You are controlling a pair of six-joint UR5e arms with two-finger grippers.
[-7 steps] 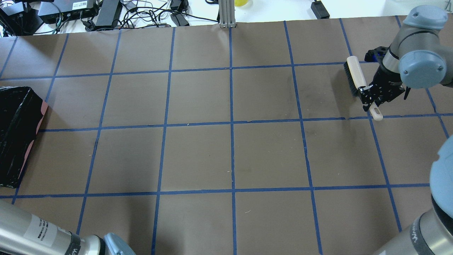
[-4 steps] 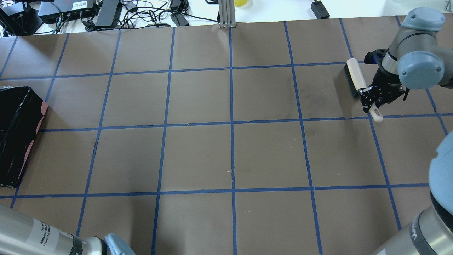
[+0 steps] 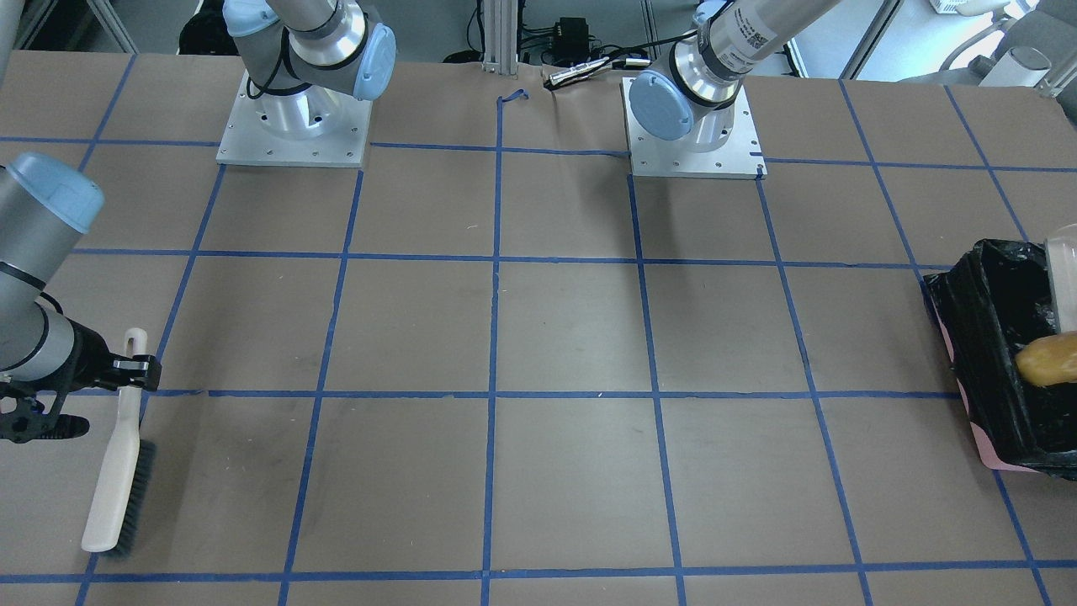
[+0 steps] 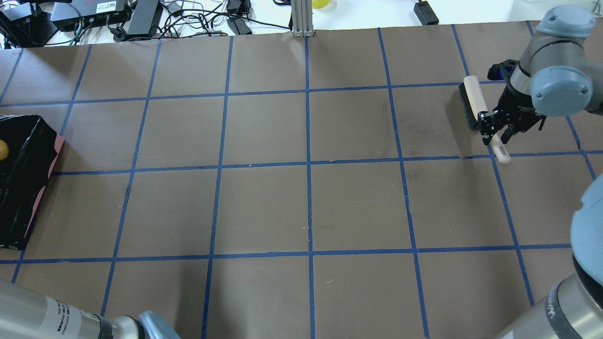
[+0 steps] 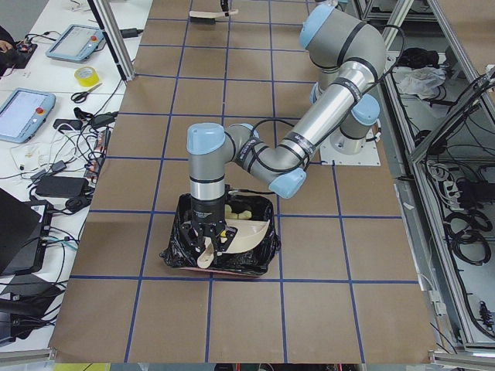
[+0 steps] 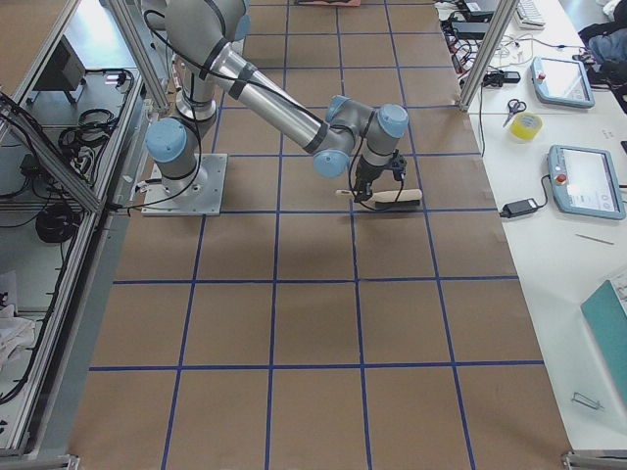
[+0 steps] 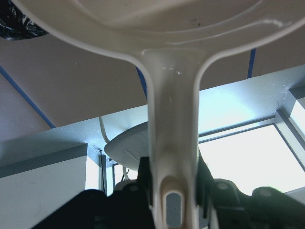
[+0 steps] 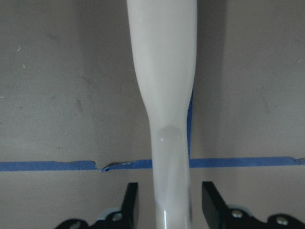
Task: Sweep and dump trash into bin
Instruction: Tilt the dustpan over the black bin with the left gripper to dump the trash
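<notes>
At far-apart table (image 4: 264, 207) edges sit brush (image 4: 472, 101) and, beneath tilted dustpan (image 5: 249, 234), bin (image 4: 21, 188).

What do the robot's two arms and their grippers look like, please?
Both the left arm and right arm are silver tubes with pale blue joint caps and black bands; the left carries a white printed label. The left gripper and right gripper are black, with two fingers each.

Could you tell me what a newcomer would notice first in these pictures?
The left gripper holds a beige dustpan over the black-lined pink bin on the robot's left, where a golden-brown pastry shows. Far to the right, a white brush lies on the table, the right gripper open around its handle.
</notes>
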